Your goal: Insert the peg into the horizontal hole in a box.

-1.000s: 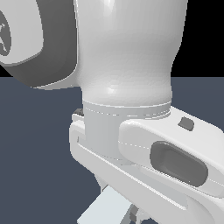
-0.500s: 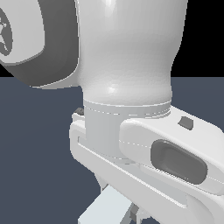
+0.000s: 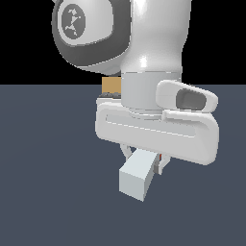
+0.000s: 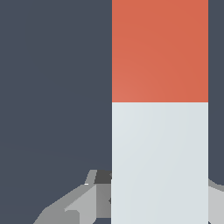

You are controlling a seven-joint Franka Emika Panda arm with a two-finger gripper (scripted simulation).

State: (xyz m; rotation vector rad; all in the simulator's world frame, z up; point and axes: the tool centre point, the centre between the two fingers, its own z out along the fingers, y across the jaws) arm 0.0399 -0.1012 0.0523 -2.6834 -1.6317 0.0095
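The white Franka arm fills most of the exterior view, its broad white wrist housing (image 3: 158, 134) hanging over the flat dark slate-blue bench (image 3: 48, 192). Beneath that housing the tool (image 3: 143, 161) is clamped on the long square-sectioned peg (image 3: 138, 175), whose pale grey-white end juts out toward the camera at about 7 o'clock from the housing; a thin sliver of its orange-red part shows beside one finger. The peg hangs clear of the bench. In the wrist view the peg (image 4: 159, 131) runs lengthwise through the frame, pale grey-white near the grey fingers (image 4: 78, 203) and orange-red on the far stretch, with only bare bench around it. A small corner of the plain tan box (image 3: 111, 85) peeks out behind the arm at about 11 o'clock from the tool, well apart from the peg; its square opening is hidden.
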